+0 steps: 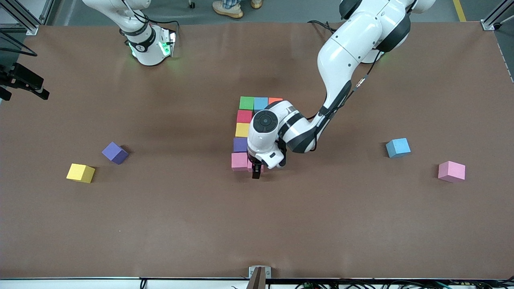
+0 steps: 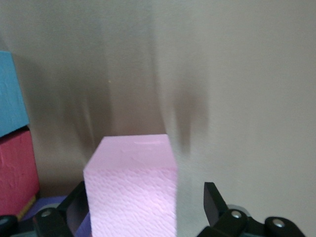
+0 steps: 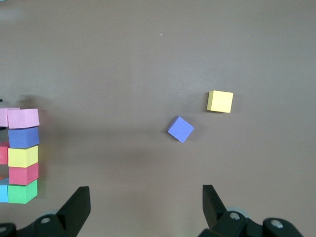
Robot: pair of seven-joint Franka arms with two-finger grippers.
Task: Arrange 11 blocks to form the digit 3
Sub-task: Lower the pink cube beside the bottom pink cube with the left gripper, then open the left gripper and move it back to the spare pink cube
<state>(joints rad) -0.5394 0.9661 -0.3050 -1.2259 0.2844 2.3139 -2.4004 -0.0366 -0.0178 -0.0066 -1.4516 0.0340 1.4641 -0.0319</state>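
In the middle of the table stands a figure of touching blocks: green (image 1: 246, 103), light blue (image 1: 260, 103) and orange (image 1: 275, 100) in a row, then red (image 1: 244, 116), yellow (image 1: 242, 129), purple (image 1: 240, 144) and pink (image 1: 239, 161) in a column toward the front camera. My left gripper (image 1: 257, 171) is low beside that pink block. It stands open around a second pink block (image 2: 133, 187) resting on the table, with a gap at one finger (image 2: 213, 202). My right gripper (image 3: 145, 202) waits open, high over the table, holding nothing.
Loose blocks lie apart: purple (image 1: 115, 153) and yellow (image 1: 80, 173) toward the right arm's end, light blue (image 1: 398, 147) and pink (image 1: 451, 171) toward the left arm's end. The left arm's forearm hangs over part of the figure. Brown table (image 1: 257, 224) stretches nearer the camera.
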